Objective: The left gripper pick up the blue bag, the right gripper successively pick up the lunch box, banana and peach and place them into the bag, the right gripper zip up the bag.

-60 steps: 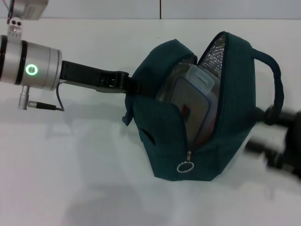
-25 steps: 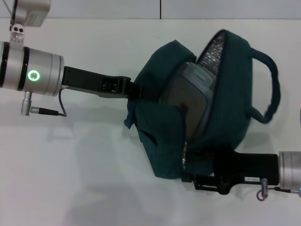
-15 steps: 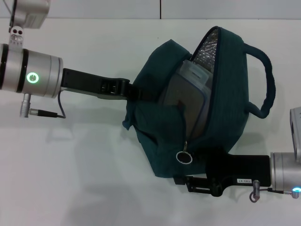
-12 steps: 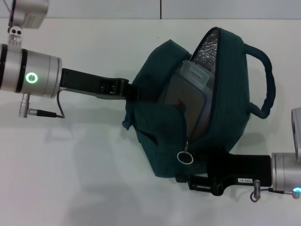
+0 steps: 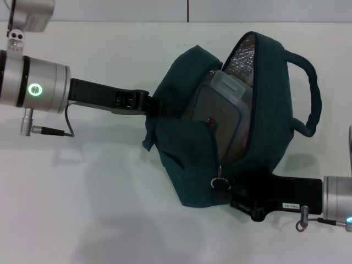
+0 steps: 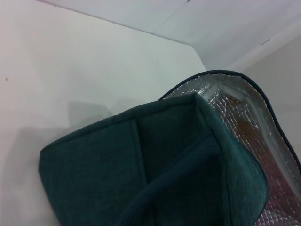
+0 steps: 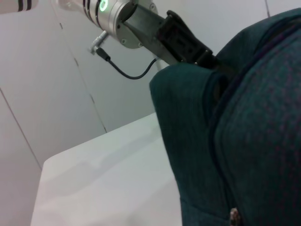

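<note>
Left pincer [image 5: 155,105]: clamped on the blue bag [image 5: 181,165], gaping open.
Right pincer [image 5: 226,187]: at the zipper pull; grip unclear.
Lunch box [image 5: 223,113]: inside bag.

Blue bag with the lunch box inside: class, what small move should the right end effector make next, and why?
Probably pull the zipper ring along the open seam: the right end effector sits beside it, and the blue bag gapes over the lunch box.

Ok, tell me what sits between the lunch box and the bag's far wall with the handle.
In the head view, the silvery foil lining of the blue bag and a bit of something pinkish show beyond the lunch box; deeper down the gap is hidden.
</note>
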### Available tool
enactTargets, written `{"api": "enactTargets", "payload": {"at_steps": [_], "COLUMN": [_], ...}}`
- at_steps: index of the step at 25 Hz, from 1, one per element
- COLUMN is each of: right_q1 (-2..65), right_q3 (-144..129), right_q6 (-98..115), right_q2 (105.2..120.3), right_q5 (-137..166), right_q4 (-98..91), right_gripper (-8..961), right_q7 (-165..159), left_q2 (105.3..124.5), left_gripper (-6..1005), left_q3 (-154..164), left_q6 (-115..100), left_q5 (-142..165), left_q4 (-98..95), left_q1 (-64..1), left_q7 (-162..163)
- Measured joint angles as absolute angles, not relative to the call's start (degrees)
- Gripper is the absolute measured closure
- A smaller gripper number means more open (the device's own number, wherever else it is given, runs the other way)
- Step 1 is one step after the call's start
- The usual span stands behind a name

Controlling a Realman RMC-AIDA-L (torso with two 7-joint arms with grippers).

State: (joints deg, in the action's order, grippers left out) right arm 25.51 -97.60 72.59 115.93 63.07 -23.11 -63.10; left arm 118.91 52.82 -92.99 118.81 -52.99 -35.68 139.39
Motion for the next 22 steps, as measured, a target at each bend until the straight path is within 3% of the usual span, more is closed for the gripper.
{"api": "enactTargets", "payload": {"at_steps": [6,8,22], "right_q1": [24.6,24.5,19.9], "right_q3": [-96.2,-96.1,-85.8], "right_q6": [72.5,72.5,84.1], "right_q2": [115.69,115.67,115.16], "right_q5": [62.7,62.7,63.2], "right_q4": [-23.0,-22.8,-22.3], "right_gripper": [790,947,951], "right_q7": [-63.1,-63.1,-60.8], "left_q2": [118.81,118.82,119.15], "left_gripper": [951,951,950], "left_q3": [52.7,52.7,52.7], "left_q6": [-93.0,-93.0,-93.0], "left_q5": [118.8,118.8,118.8], "left_q4": [-53.0,-53.0,-53.0], "left_q1": [-35.6,-35.6,-35.4], "left_q7": [139.3,139.3,139.5]}}
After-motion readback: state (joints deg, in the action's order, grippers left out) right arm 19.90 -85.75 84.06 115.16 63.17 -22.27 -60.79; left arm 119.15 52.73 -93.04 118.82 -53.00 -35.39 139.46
